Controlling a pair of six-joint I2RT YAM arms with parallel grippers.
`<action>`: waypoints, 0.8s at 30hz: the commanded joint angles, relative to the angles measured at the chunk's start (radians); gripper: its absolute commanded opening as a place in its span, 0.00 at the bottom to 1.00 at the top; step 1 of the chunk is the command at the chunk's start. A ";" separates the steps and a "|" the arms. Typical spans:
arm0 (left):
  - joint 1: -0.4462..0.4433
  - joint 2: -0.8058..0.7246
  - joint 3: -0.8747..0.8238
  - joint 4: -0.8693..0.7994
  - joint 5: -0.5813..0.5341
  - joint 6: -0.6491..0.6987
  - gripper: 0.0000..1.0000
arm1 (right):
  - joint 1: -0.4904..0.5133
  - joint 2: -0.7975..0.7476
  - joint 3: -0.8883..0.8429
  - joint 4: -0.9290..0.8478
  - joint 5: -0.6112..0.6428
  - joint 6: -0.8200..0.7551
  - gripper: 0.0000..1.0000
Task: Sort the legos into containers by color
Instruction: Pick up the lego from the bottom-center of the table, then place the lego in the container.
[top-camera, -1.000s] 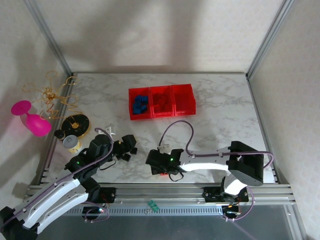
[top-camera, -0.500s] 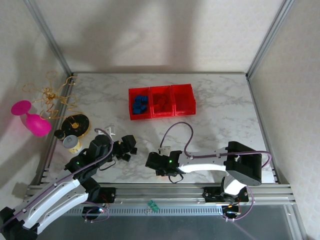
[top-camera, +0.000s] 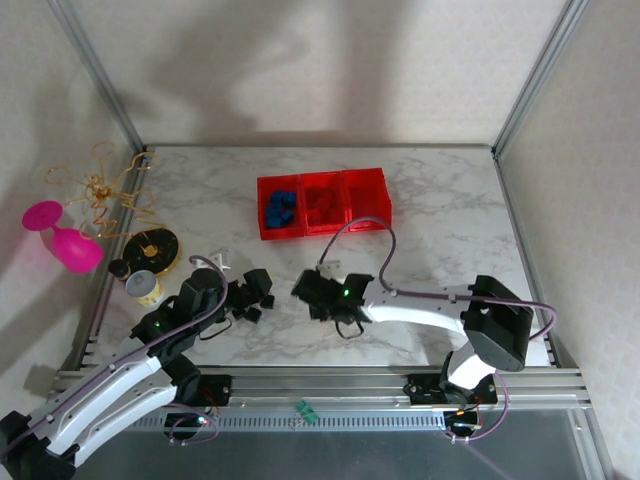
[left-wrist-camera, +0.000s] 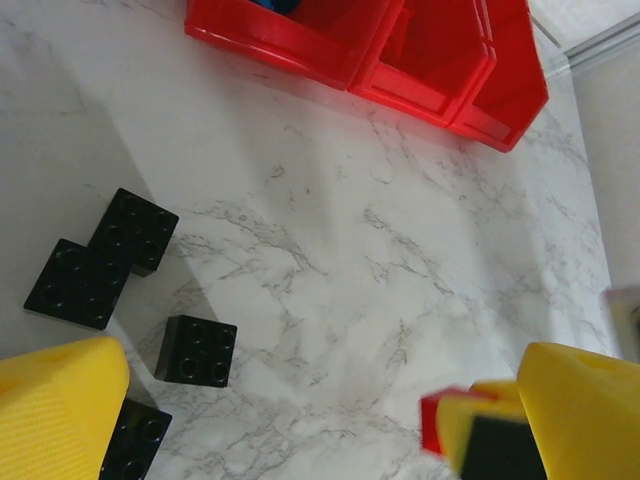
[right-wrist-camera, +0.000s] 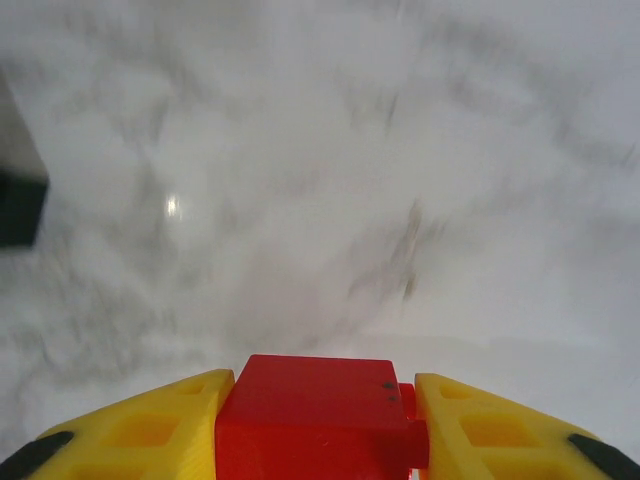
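My right gripper (right-wrist-camera: 318, 420) is shut on a red lego (right-wrist-camera: 312, 412) and holds it just above the marble; in the top view this gripper (top-camera: 310, 290) hangs mid-table, below the containers (top-camera: 322, 232). The three joined red bins hold blue legos (top-camera: 279, 207) on the left and red legos (top-camera: 322, 204) in the middle. My left gripper (left-wrist-camera: 320, 395) is open over bare marble, with black legos (left-wrist-camera: 135, 230) (left-wrist-camera: 196, 349) lying loose at its left finger. The left wrist view also catches the right gripper's yellow fingers (left-wrist-camera: 472, 430) with the red lego (left-wrist-camera: 431, 422).
A pink goblet (top-camera: 60, 236), a tangle of gold wire (top-camera: 100, 190), a yellow-and-black spool (top-camera: 153, 246) and a small roll (top-camera: 145, 287) sit off the table's left edge. A small green piece (top-camera: 305, 410) lies on the front rail.
The right gripper closed on the red lego near the front edge, then carried it away from that edge toward the bins. The left arm has stayed still.
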 joint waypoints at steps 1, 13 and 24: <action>-0.005 0.033 0.061 0.040 -0.056 0.018 1.00 | -0.106 -0.016 0.076 0.037 0.080 -0.176 0.41; -0.001 0.174 0.129 0.199 -0.111 0.040 1.00 | -0.403 0.283 0.431 0.282 0.061 -0.524 0.41; 0.010 0.305 0.182 0.274 -0.103 0.076 1.00 | -0.519 0.568 0.714 0.358 0.032 -0.643 0.43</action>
